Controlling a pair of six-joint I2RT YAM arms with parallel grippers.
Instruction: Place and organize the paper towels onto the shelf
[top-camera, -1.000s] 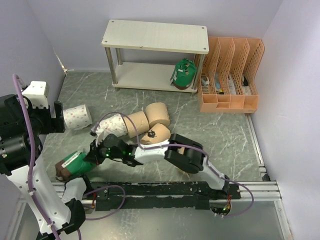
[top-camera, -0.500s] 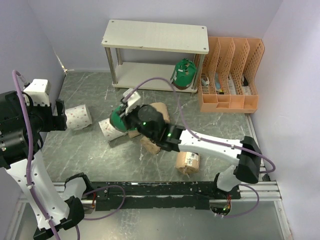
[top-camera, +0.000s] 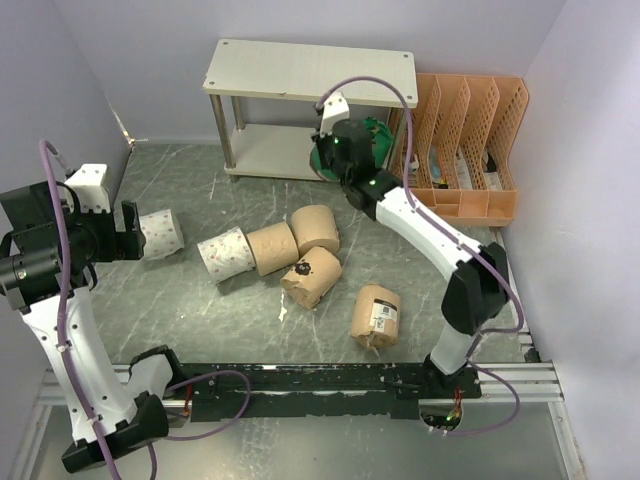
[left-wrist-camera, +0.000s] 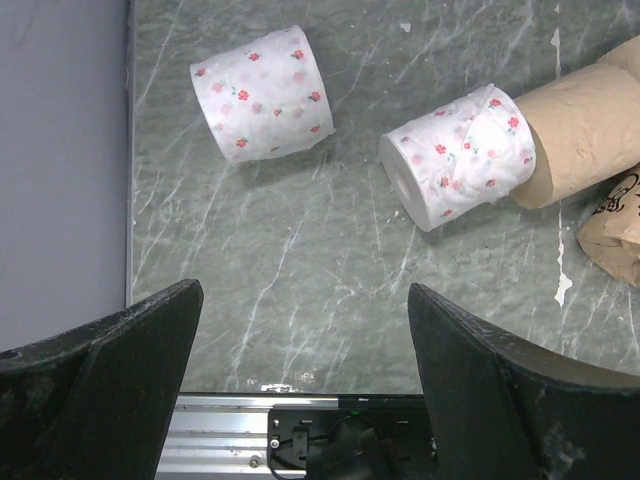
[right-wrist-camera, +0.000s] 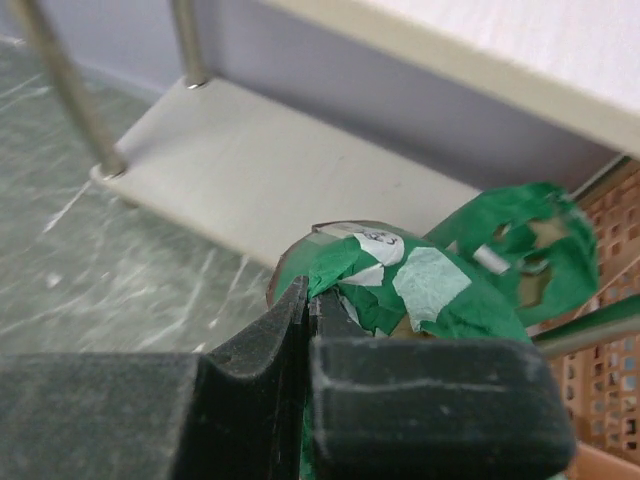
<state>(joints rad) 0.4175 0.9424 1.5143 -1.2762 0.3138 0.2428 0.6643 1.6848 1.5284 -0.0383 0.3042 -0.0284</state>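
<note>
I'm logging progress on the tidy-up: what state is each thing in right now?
Held green roll: pinched in the shut right jaws, by the shelf.
Other green roll: on the shelf's lower board.
Two flowered rolls: lying on the table.
Two plain tan rolls: on the table.
Two wrapped tan rolls: on the table.
Left jaws: open, empty.

1 green roll (right-wrist-camera: 430, 290) half-hidden (behind right claw (right-wrist-camera: 307, 292))
</note>
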